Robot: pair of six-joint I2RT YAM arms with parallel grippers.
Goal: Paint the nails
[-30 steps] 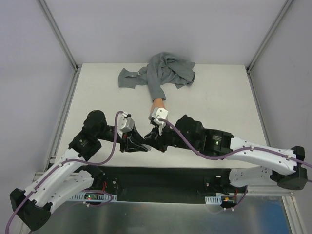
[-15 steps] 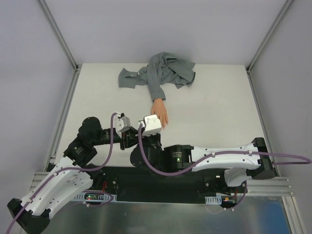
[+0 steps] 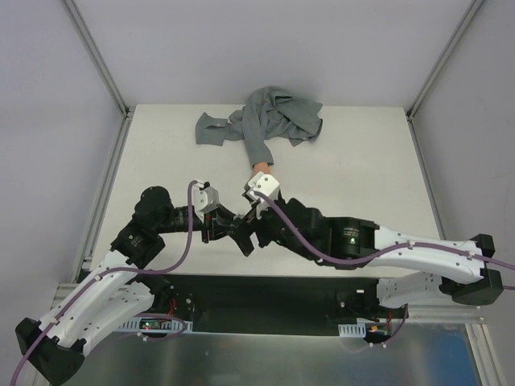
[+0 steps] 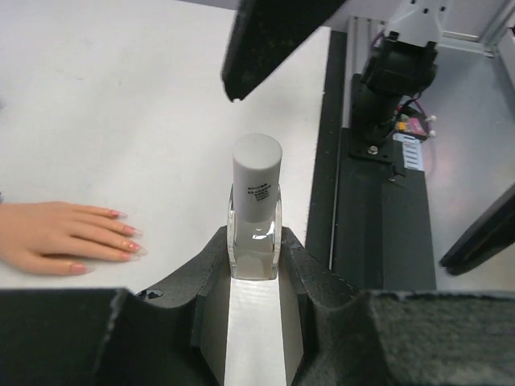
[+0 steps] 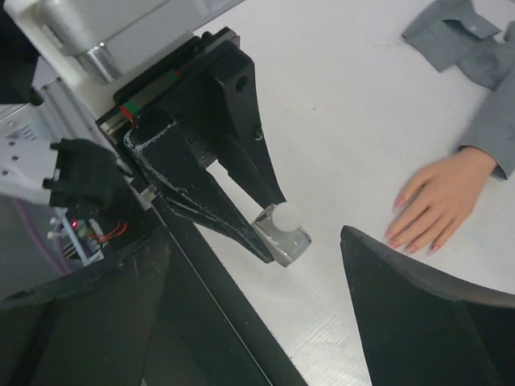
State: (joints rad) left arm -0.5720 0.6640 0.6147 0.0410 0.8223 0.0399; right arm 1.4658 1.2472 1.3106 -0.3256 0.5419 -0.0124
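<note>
The peach mannequin hand (image 4: pixel 56 245) lies flat on the white table, its nails (image 4: pixel 122 234) glossy pink; it also shows in the right wrist view (image 5: pixel 441 195). From above, only the wrist of the hand (image 3: pixel 259 168) shows behind the right wrist camera. My left gripper (image 4: pixel 256 251) is shut on a small clear bottle (image 4: pixel 256 229) with a white cap, held in the air near the table's front edge. My right gripper (image 5: pixel 256 241) stands wide open just off the capped bottle (image 5: pixel 283 233), touching nothing. One of its fingers (image 4: pixel 273 40) hangs above the cap.
A crumpled grey sleeve (image 3: pixel 273 121) runs from the hand's wrist to the back of the table. The black base rail (image 3: pixel 265 297) and the arm mounts (image 4: pixel 394 72) lie just beyond the table's near edge. Metal frame posts (image 3: pixel 96 56) flank the table.
My right gripper has gone from shut to wide open. The right arm swung toward the table's front edge, then back, its gripper staying by the bottle. The left gripper still holds the bottle.
</note>
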